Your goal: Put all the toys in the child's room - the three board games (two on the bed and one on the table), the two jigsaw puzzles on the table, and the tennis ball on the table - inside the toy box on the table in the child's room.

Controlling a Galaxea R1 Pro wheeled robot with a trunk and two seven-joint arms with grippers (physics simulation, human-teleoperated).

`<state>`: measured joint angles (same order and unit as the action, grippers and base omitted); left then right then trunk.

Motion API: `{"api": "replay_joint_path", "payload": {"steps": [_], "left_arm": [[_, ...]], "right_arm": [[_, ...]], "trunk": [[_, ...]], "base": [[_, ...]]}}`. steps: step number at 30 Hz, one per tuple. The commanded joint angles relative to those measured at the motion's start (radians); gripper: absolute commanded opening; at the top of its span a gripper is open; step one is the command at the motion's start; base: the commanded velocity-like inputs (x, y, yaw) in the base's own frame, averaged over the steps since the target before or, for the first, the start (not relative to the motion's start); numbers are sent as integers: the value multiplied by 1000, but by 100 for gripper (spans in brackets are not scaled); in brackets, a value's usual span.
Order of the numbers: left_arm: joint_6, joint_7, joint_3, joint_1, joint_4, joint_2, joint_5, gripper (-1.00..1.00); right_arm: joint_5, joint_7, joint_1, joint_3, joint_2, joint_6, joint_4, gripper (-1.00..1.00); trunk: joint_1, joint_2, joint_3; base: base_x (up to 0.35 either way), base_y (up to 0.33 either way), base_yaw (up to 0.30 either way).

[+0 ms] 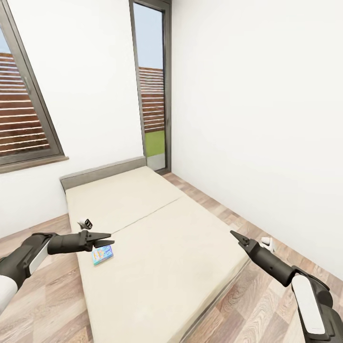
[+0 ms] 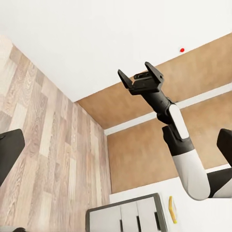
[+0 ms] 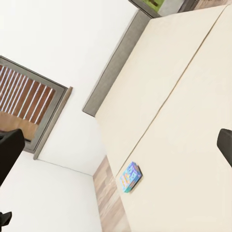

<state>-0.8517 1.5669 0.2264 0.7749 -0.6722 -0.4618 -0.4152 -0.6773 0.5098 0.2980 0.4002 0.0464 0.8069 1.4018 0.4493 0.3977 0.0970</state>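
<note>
One small blue-cyan board game [image 1: 102, 255] lies flat on the bed [image 1: 157, 247] at lower left of the head view, just beneath the left end effector [image 1: 105, 238], whose fingers are parted. At lower right, the right end effector [image 1: 237, 236] hovers open, well apart.

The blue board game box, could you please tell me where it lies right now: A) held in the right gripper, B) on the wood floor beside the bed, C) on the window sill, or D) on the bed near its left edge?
D: the blue board game box lies flat on the beige bed close to its left edge, just by the tips of the left gripper; the right gripper holds nothing.
</note>
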Motion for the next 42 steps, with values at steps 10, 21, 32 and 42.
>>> {"api": "replay_joint_path", "payload": {"steps": [10,21,32,42], "left_arm": [[-12,4,5,0,0,-1,-4,100],[-12,4,5,0,0,-1,-5,100],[-12,4,5,0,0,-1,-5,100],[-12,4,5,0,0,-1,-5,100]], "right_arm": [[-1,3,1,2,0,6,2,100],[-1,3,0,2,0,6,2,100],[-1,3,1,2,0,6,0,100],[-1,3,1,2,0,6,1,100]], "trunk": [[1,2,2],[1,2,2],[1,2,-2],[1,2,-2]], "base": [[0,48,0],[-16,57,-21],[-195,100,-185],[-137,148,-68]]}}
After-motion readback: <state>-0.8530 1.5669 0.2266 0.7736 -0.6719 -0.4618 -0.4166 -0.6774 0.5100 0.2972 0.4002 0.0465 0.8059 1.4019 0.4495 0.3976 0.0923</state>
